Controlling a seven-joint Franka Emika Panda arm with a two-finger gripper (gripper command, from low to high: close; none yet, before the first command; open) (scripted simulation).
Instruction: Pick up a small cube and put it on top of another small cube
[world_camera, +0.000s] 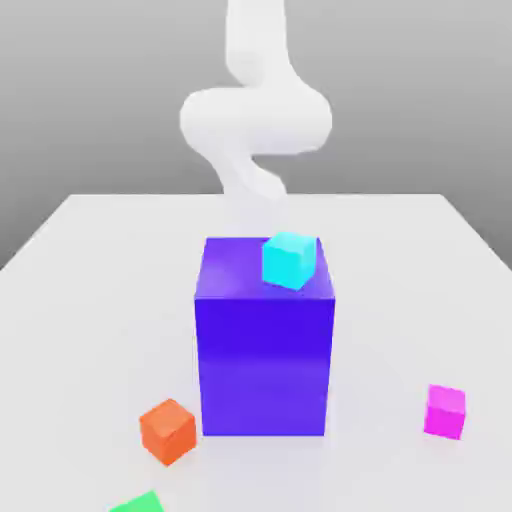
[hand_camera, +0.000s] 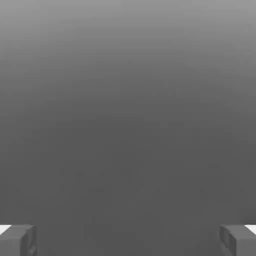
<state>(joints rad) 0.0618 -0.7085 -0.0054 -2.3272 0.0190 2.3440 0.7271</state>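
Claw's wide open and empty, but coming in past that tall block for the pink cube could clip it.

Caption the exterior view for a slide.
Cyan cube atop a tall blue-purple block, with orange, magenta-pink and partly visible green cubes around it.

bright, washed-out exterior view, dim grey hand view, faint shadows

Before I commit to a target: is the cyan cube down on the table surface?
No, the cyan cube sits on top of the blue-purple block.
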